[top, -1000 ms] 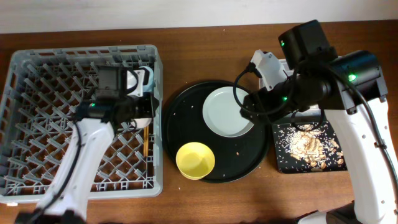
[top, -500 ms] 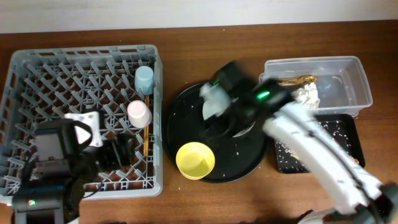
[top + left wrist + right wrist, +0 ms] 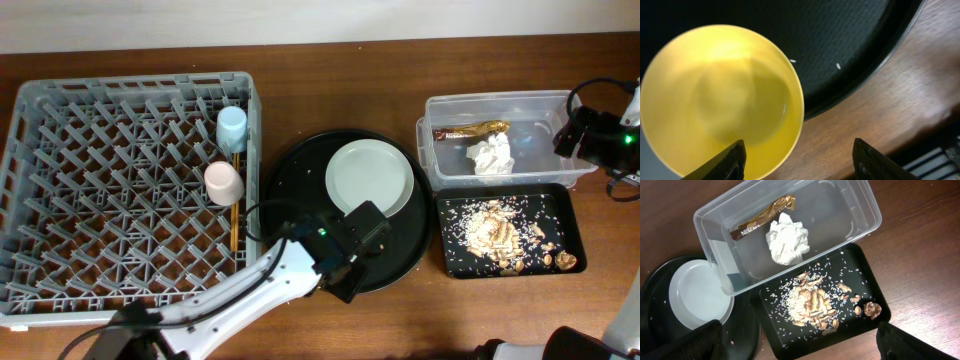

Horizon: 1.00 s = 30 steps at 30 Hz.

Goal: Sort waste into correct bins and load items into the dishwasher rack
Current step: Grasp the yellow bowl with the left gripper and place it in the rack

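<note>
The yellow bowl (image 3: 720, 100) sits on the round black tray (image 3: 850, 45). My left gripper (image 3: 797, 160) is open astride its rim, one finger inside and one over the wood. From overhead the left gripper (image 3: 350, 255) hides the bowl. The pale plate (image 3: 369, 178) lies on the same tray. In the grey rack (image 3: 110, 200) stand the blue cup (image 3: 231, 125) and pink cup (image 3: 222, 182), with the chopsticks (image 3: 234, 222) beside them. The clear tub (image 3: 850, 210) holds the wrapper (image 3: 760, 216) and tissue (image 3: 786, 241). The black tray (image 3: 865, 280) holds food scraps (image 3: 812, 302). My right gripper (image 3: 800, 347) hangs open high above.
The round black tray (image 3: 300, 170) lies between the rack and the two bins. The right arm (image 3: 600, 140) sits at the table's far right edge, beside the clear tub (image 3: 500, 105). A few crumbs dot the round tray.
The left arm left the rack, with the pink cup standing free there, and came down over the yellow bowl. The right arm swung across the plate and drew back to the far right.
</note>
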{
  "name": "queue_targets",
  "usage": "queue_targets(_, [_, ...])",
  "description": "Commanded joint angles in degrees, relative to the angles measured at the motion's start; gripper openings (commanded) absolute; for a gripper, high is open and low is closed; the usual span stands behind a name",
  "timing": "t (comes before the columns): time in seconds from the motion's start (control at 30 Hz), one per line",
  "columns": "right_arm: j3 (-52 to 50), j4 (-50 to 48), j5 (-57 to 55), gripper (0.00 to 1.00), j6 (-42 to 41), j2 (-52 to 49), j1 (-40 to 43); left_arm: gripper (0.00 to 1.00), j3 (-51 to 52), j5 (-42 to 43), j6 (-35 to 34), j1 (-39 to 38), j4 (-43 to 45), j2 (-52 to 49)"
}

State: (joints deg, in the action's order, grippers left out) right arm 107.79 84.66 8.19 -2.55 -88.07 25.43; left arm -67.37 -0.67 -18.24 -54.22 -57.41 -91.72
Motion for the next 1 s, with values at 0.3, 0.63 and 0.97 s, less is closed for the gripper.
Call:
queue_targets(0.3, [0.4,0.0,-0.1,0.99,0.1,-0.2,0.1,0.36,0.0,-7.5,-0.6,-3.7,5.7,-8.7])
queue_targets(0.63, [0.4,0.0,-0.1,0.99,0.1,-0.2,0.1,0.00,0.0,-8.9,-0.6,-4.0,5.3,-8.8])
queue_targets(0.97, [0.4,0.0,-0.1,0.99,0.1,-0.2,0.1,0.00,-32.1,22.5,15.2,39.4,-4.5,11.7])
